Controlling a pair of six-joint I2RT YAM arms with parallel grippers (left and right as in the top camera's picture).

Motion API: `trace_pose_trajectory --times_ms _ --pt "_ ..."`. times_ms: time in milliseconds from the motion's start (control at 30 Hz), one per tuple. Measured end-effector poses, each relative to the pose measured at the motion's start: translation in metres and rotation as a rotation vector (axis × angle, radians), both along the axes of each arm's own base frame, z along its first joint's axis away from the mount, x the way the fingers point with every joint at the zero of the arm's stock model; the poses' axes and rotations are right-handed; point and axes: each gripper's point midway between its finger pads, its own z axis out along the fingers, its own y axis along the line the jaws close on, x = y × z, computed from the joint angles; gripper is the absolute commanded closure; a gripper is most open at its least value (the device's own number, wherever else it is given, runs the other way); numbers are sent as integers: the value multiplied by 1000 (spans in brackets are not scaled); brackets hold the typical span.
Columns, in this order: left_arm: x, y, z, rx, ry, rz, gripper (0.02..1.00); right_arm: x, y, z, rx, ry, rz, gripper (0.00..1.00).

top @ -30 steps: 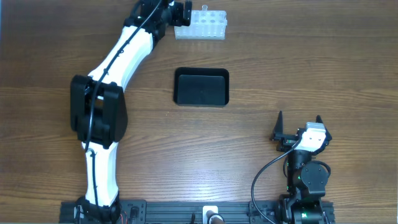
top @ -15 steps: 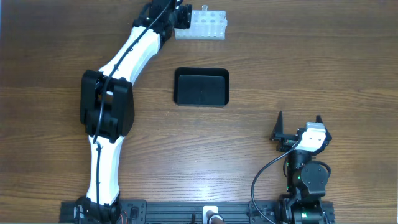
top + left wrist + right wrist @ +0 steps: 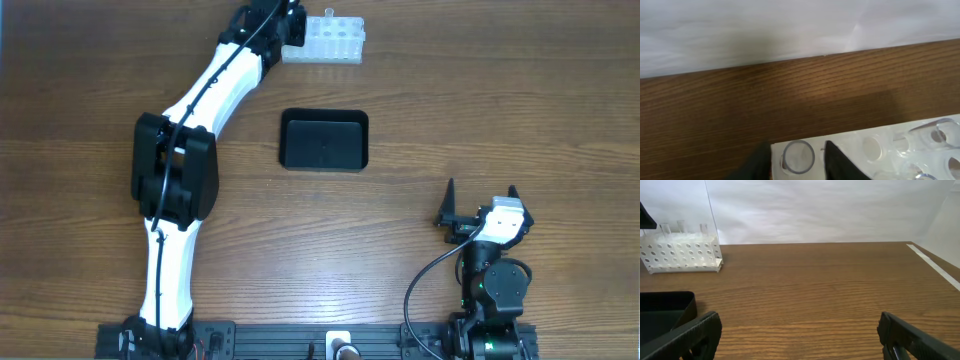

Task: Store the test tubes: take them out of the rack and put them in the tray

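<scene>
Spotter: Since a second ago the left arm [image 3: 175,180] has drawn its elbow in and stretched out. The left gripper [image 3: 291,24] has crept in at the rack's end. Rack, tray and right arm are unmoved.

Logger: Top view, layout?

Spotter: Rack [image 3: 323,40] sits by the table's [image 3: 540,90] far edge, about mid-length. Tray [image 3: 324,140] is mid-table, on the near side of the rack. Left arm reaches long and diagonal to the rack's left end. Right gripper [image 3: 481,190] sits toward the near edge, right of middle, well apart. Left is the nearer arm.

Logger: Left wrist?

Spotter: One test tube [image 3: 799,155] stands upright in the rack's end hole, straight between the fingers. Jaws spread, one each side of the rim, slivers of gap showing, nothing gripped yet. Axis is vertical, so my read is close, then lift straight up.

Logger: Right wrist?

Spotter: Right gripper spread wide, holding nothing. More tubes [image 3: 703,229] stand upright in the rack, tray between it and the gripper.
</scene>
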Motion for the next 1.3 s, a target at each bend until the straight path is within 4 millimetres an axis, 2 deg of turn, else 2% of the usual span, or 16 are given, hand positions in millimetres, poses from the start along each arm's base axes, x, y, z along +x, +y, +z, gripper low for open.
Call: trace_pose_trajectory --times_ms 33,233,400,1033,1100,1167,1300 --pt "0 0 0 0 0 -1 759 0 0 0 0 0 0 9" --pt "0 0 0 0 0 0 803 0 0 0 0 0 0 7" --pt "1 1 2 0 -8 5 879 0 0 0 1 0 0 7" --pt "2 1 6 15 -23 11 888 0 0 0 1 0 0 7" --pt "0 0 15 25 -33 6 886 0 0 0 0 0 0 7" --pt "-3 -1 37 27 -64 5 888 0 0 0 1 0 0 9" --pt "-18 1 113 13 -164 -1 888 0 0 0 1 0 0 7"
